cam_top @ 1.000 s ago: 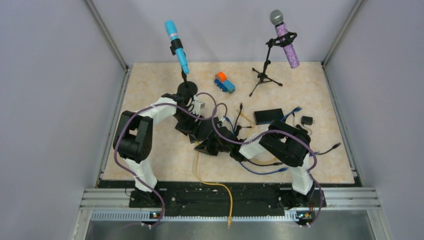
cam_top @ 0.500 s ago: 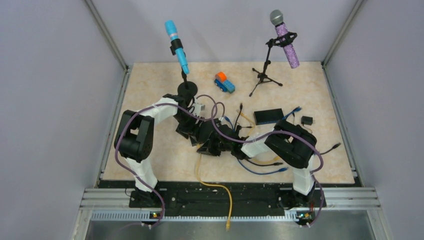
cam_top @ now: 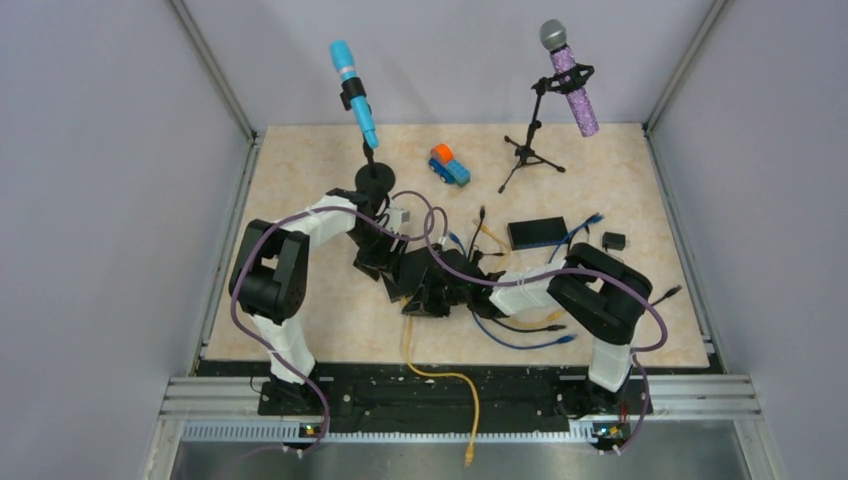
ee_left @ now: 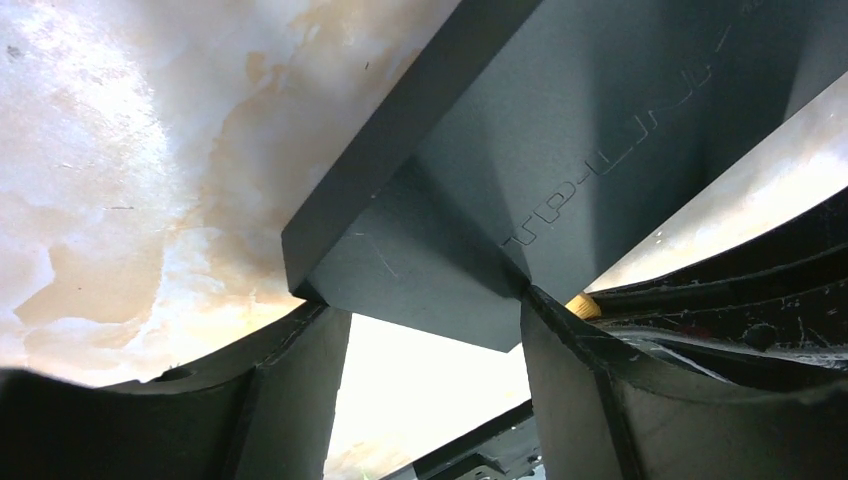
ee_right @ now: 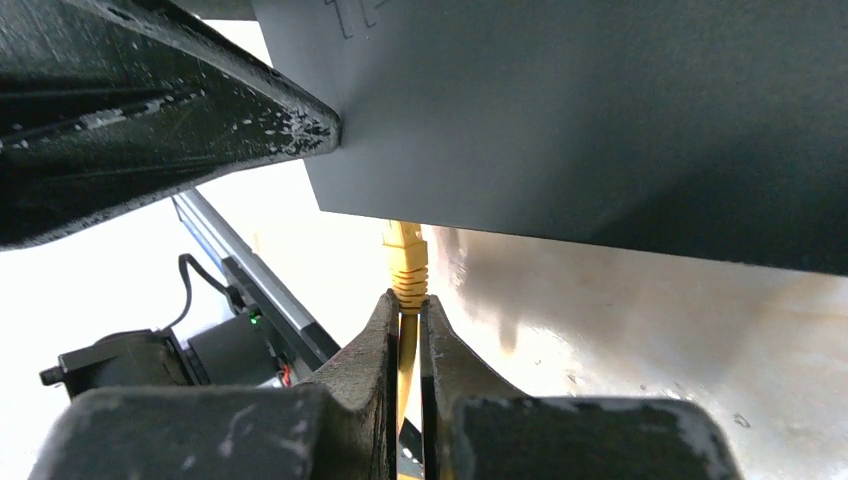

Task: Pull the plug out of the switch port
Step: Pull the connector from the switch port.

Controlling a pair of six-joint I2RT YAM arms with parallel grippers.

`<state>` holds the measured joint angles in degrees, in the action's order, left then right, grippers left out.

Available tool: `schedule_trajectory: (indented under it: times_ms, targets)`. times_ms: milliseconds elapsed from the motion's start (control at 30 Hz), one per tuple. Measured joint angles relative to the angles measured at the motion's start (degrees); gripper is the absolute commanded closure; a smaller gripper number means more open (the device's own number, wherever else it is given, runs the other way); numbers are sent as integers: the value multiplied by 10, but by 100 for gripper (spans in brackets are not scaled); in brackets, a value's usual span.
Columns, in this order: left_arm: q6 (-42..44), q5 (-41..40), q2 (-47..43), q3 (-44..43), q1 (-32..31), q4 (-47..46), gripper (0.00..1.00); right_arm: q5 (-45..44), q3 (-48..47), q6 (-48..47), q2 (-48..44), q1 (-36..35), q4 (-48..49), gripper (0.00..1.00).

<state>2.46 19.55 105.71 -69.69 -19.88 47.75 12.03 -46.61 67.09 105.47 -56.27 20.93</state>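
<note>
Our right elbow [cam_top: 600, 295] has swung rightward; right gripper [ee_right: 405, 305] pinches the yellow cable just behind the plug, left gripper [ee_left: 425, 305] clamps the black switch box [ee_left: 600, 130]; we pull next.

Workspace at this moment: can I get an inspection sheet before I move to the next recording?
Surface: beige marbled table.
Job's things: yellow plug seated in the dark switch.
Clutter: toy truck, blue microphone, purple microphone on tripod, black box, small adapter.
Tools: left tool clamps the switch; right tool shut on the yellow cable just behind the plug.
Cables: yellow cable trails off the near edge; blue cables loose on the table's right half.
Surroundings: grey walls.
</note>
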Motion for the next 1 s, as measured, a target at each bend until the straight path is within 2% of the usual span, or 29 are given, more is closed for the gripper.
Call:
schedule_trajectory:
  times_ms: [100,200,400,700,1000]
  targets:
    - [-7,-1,-1,2,-1,-5,23,0,3,-5,-6,1,-15,100]
    - [-8,-13,-18,16,-1,-24,18,11,14,1,-4,8,5,100]
    - [65,-66,-98,49,-22,-70,1,56,53,24,14,29,90,100]
    - [137,-65,-71,45,-94,-107,1,65,76,44,20,33,147,100]
    - [161,-49,-78,66,-99,-138,1,78,95,63,34,39,204,100]
